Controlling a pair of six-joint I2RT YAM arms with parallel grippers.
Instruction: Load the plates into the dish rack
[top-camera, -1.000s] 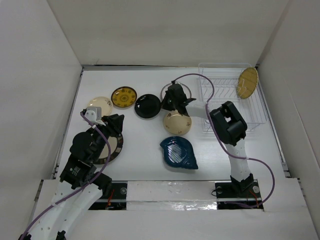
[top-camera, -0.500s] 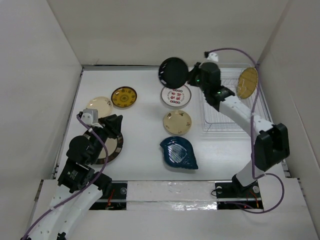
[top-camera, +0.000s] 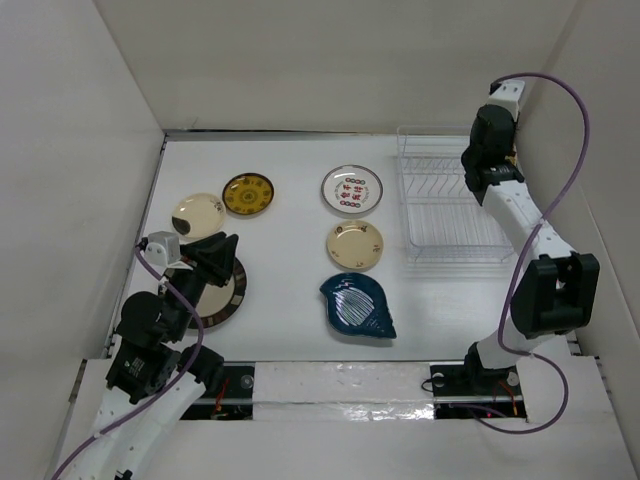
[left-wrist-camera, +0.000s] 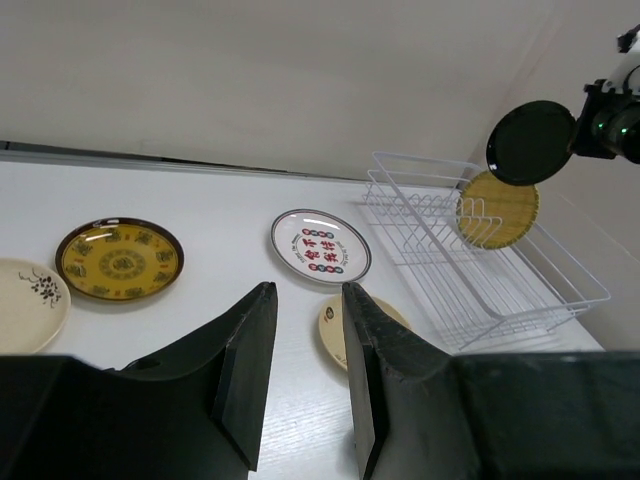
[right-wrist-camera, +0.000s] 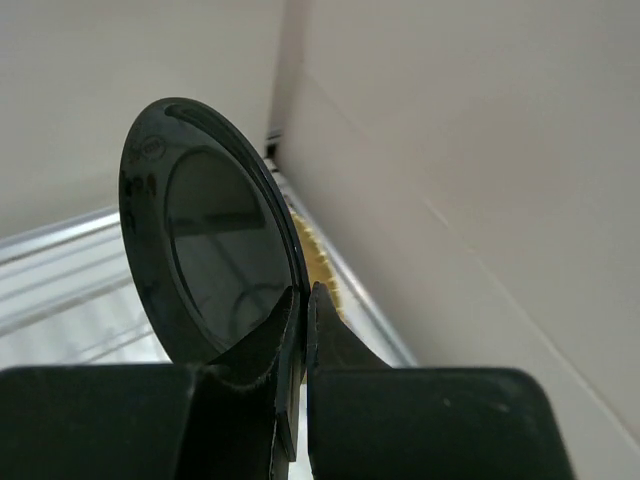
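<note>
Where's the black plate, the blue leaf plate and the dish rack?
black plate (right-wrist-camera: 205, 265), right wrist view, its glossy middle.
blue leaf plate (top-camera: 358, 305), top view, its ribbed middle.
dish rack (top-camera: 450, 215), top view, its wire floor.

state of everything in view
black plate, upright, held over rack
right hand, shut on black plate
left hand, open, empty
woven plate, standing in rack
rack, holds one plate
red-marked plate, flat
yellow plate, flat
left cream plate, flat
middle cream plate, flat
blue plate, flat
dark-rimmed plate, flat
</note>
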